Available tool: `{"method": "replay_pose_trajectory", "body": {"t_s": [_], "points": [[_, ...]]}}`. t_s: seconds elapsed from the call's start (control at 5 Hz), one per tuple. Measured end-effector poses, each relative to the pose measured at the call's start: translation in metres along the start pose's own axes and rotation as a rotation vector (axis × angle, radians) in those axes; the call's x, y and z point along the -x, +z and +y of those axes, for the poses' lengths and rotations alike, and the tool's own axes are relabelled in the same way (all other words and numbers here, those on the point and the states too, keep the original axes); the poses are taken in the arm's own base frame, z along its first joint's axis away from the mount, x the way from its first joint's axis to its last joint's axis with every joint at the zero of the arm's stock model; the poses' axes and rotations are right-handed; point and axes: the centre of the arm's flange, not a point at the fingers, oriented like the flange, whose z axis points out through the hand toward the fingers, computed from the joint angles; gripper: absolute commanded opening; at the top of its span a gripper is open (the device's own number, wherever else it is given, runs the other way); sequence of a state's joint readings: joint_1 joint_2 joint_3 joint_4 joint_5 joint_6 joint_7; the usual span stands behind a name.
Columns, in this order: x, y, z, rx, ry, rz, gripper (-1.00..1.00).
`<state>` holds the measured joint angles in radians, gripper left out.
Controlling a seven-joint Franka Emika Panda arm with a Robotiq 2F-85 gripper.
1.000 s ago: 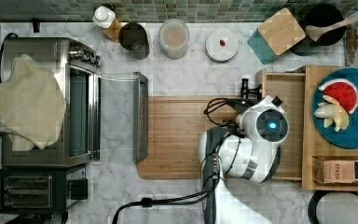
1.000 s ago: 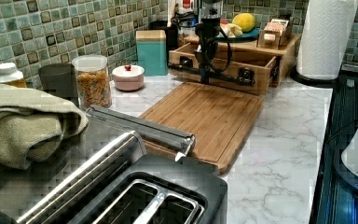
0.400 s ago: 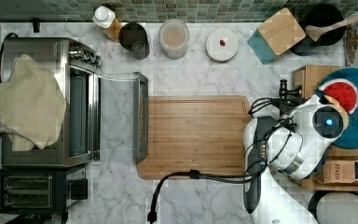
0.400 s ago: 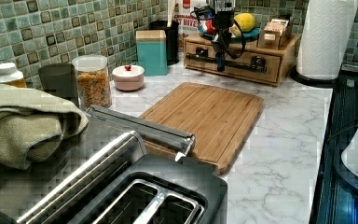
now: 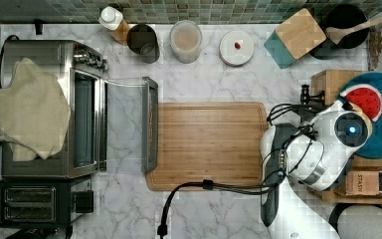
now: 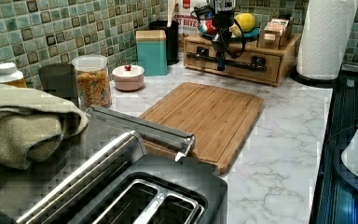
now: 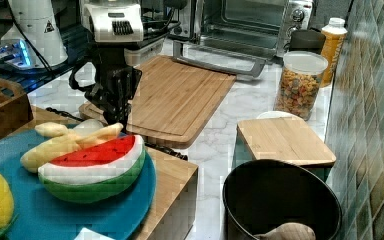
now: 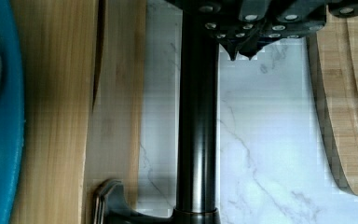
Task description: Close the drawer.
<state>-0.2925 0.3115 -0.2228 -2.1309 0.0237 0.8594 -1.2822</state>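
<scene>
Your gripper (image 6: 221,65) sits at the one drawer (image 6: 235,60), fingertips pinched together beside its single dark handle bar (image 8: 196,126); one cutting board (image 5: 210,144) nearby.

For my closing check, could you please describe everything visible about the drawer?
The drawer is pale grained wood, matching its stand. Its front carries a long dark bar handle on metal mounts. It sits pushed in, the front about flush with the stand. The gripper is at the handle, beside the cutting board.
</scene>
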Motion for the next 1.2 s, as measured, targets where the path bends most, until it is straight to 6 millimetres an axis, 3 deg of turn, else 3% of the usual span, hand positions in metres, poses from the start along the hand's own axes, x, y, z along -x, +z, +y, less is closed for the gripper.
{"method": "replay_pose_trajectory", "body": {"t_s": [1.2], "points": [[-0.0016, -0.0004, -0.0039, 0.018, -0.034, -0.018, -1.00]]}}
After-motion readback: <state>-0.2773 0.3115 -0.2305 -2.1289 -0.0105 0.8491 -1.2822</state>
